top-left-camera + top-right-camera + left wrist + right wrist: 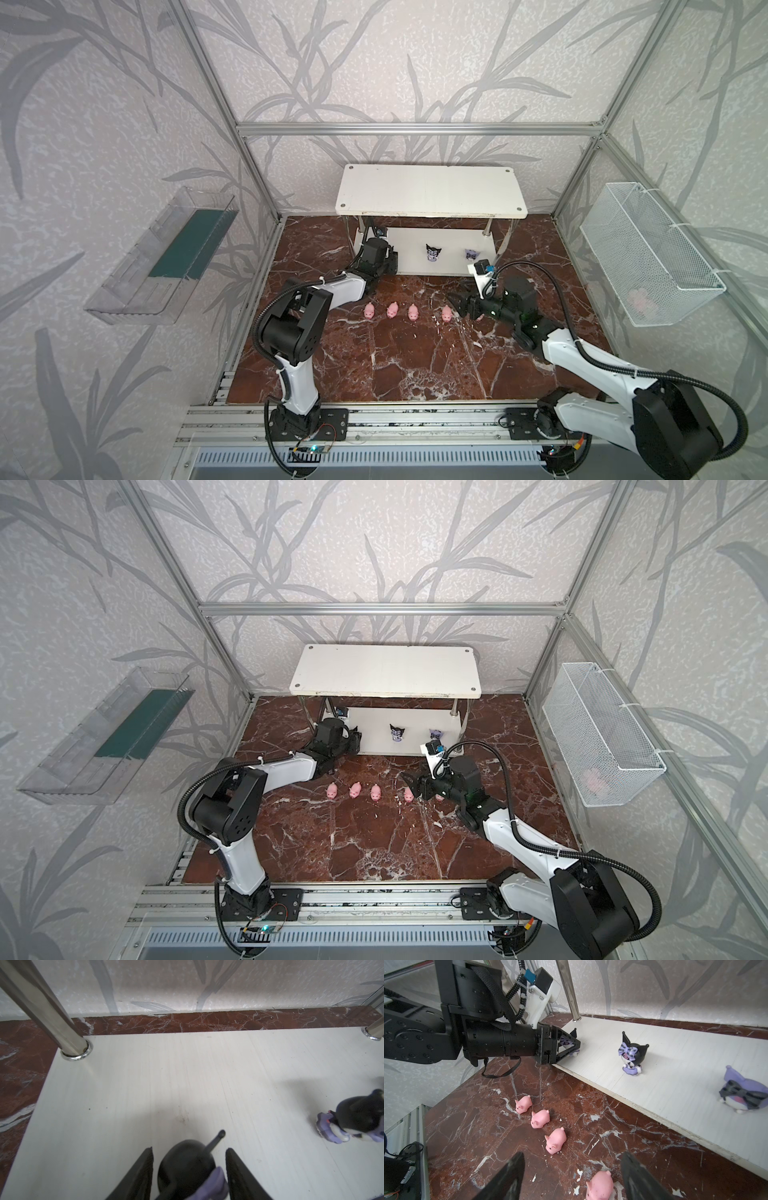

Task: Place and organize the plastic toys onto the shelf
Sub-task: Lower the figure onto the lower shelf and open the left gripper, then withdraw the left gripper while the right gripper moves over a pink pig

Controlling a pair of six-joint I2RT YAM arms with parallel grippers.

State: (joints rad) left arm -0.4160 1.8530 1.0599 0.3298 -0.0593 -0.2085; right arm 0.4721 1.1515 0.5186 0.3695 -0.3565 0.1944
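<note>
Closest in, the five pigs [392, 310] sit in a row across the middle of the surface [415, 374], none on the shelf [430, 195] yet. The right gripper [455, 304] hovers low at the right end of that row, jaws wide and empty, with one pig [600, 1187] lying right between them but untouched (a fifth pig [478, 318] is half hidden under the gripper in both top views).

Further back, the left gripper [189, 1149] is at the left end of the shelf's lower board [187, 1076], near its front edge, with a black hooded toy [185, 1165] standing between its jaws. Those jaws are about half open, a sliver of gap on one side, so I'd call this the let-go step. Next move, I reckon: back straight out without clipping the toy's horn, then the pigs are up.

Two more hooded toys stand on the same board: a dark one [632, 1056] mid-board, a paler one [744, 1093] toward the right end.
</note>
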